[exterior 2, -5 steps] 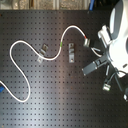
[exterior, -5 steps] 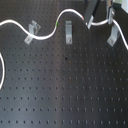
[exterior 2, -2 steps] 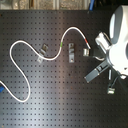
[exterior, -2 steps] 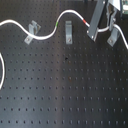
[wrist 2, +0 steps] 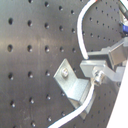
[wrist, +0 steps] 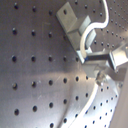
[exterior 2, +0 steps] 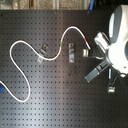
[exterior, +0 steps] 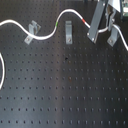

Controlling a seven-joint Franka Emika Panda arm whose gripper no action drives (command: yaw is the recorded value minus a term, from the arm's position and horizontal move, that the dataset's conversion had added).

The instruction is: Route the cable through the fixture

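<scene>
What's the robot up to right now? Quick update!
Hand at the cable, near the red band; grip unclear. Three fixtures; middle one unthreaded. Nothing blocking.

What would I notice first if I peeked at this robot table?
The long wavy white cable snaking over the black table full of holes, with a green band and a red band on it. Then the big white robot arm at the second exterior view's right, its hand down by the cable's red band among small metal brackets.

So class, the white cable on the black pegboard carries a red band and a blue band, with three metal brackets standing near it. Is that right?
Not quite. The cable carries a red band and a green band, not blue; the first exterior view shows it. The pegboard and three brackets are as stated.
</scene>
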